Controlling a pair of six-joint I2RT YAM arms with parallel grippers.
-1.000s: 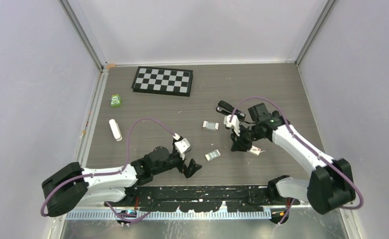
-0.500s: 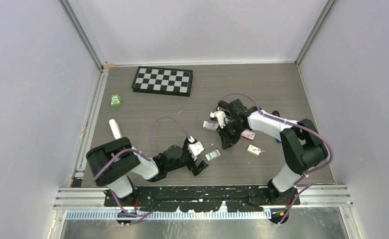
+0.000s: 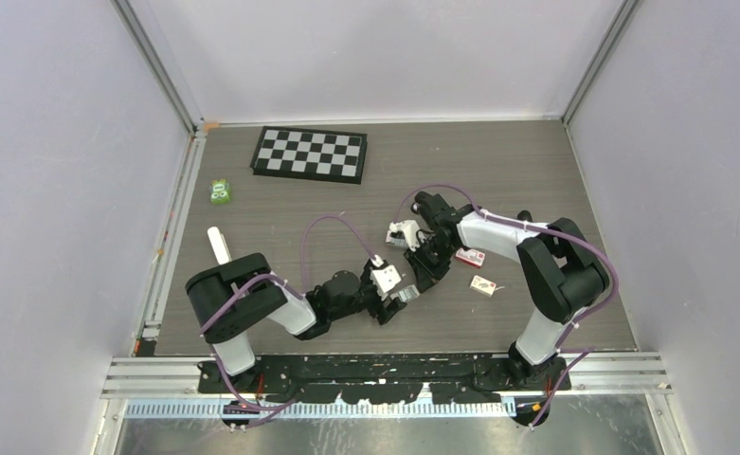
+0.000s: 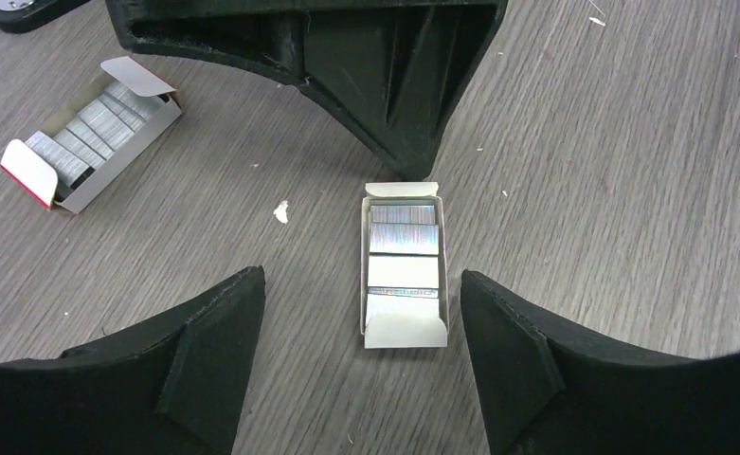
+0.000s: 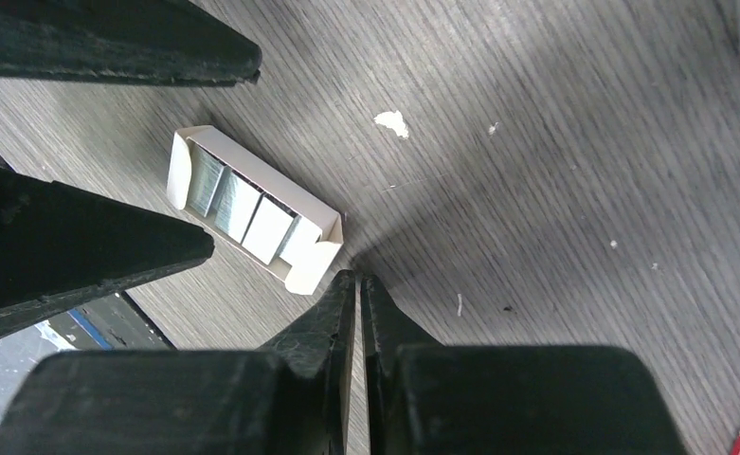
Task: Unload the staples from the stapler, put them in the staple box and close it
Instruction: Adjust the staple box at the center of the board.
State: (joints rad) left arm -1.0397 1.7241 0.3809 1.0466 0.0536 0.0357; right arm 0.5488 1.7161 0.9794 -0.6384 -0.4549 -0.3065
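**Ana:** Where are the staples at this moment?

**Ben:** The staples [image 4: 403, 254] lie as a few silvery strips inside a small whitish box [image 4: 404, 331]. The box is open on top and lies flat on the desk [image 4: 631, 142]. In the left wrist view it is in the middle of the frame, with its long side pointing to the top edge.

**Ana:** And the left tool?

**Ben:** The left tool [image 4: 358, 284] is released. Its two black fingers [image 4: 205, 351] are spread wide in the lower corners of that view, one on each side of the box. Neither of them touches it.

**Ana:** What about the right one?

**Ben:** The right tool [image 5: 358, 284] is clenched, its fingers pressed together with nothing between them. In the left wrist view it comes down from the top of the frame. Its tip stands just at the far flap of the whitish box. Whether it touches the flap, I cannot tell.

**Ana:** Is there something else on the desk?

**Ben:** Yes. A red-and-white box [image 4: 27, 173] lies open in the upper left of the left wrist view, with more strips inside, apart from both tools. In the top view a chessboard [image 3: 311, 154] lies above the middle of the frame. A small green thing [image 3: 220, 192] and a white oblong thing [image 3: 218, 246] lie near the left edge of the desk.
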